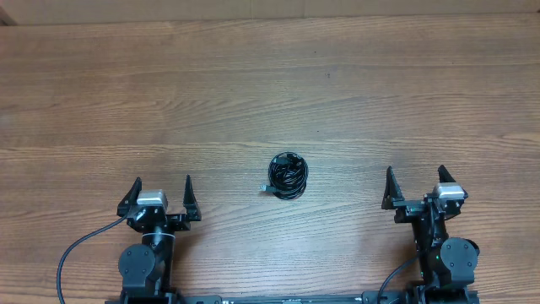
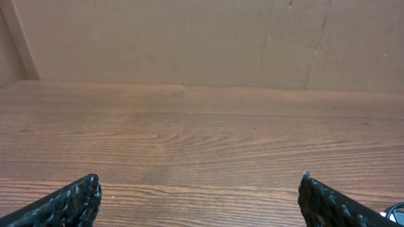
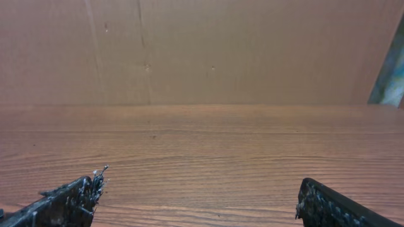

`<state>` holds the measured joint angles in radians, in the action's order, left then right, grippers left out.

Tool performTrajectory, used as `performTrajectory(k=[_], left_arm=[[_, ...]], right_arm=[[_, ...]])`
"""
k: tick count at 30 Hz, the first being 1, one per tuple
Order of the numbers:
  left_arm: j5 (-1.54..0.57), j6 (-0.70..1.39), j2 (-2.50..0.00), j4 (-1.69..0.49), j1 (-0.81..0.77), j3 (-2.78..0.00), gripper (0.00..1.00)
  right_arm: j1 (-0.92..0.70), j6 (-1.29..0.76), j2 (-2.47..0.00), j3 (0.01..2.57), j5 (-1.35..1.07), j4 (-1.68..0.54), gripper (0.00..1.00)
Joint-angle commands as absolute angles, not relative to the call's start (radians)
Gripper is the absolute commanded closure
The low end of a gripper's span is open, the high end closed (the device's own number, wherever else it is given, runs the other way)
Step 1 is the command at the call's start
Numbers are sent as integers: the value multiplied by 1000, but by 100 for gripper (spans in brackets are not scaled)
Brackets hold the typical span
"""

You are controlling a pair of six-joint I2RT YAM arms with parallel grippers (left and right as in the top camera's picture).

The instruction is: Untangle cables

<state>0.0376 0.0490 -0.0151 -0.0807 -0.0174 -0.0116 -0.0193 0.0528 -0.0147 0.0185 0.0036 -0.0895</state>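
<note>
The cables point(image 1: 288, 176) lie as one tight black coil on the wooden table point(image 1: 270, 84), a little right of centre near the front, with a small silver-tipped plug poking out at the coil's left. My left gripper point(image 1: 162, 182) stands open to the coil's left, about a gripper's width away. On the coil's right, at a similar distance, my right gripper point(image 1: 415, 173) is open too. In the left wrist view the left gripper point(image 2: 199, 180) frames only bare wood, and the right gripper point(image 3: 202, 183) likewise in the right wrist view. The coil's edge shows at the lower right corner of the left wrist view.
A brown cardboard wall point(image 2: 189, 38) closes off the far side of the table. Thick black wires run from the arm bases at the front left point(image 1: 72, 253) and front right point(image 1: 392, 279). A pale gap point(image 3: 394, 75) shows at the wall's right end.
</note>
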Motion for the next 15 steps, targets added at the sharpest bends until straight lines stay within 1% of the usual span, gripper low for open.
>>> performTrajectory(k=[1, 15], left_arm=[[25, 37, -5, -76, -14, -5, 1], [25, 37, -5, -77, -14, -5, 0]], right_arm=[[-15, 54, -3, 8, -2, -83, 0], [-15, 54, -3, 8, -2, -83, 0]])
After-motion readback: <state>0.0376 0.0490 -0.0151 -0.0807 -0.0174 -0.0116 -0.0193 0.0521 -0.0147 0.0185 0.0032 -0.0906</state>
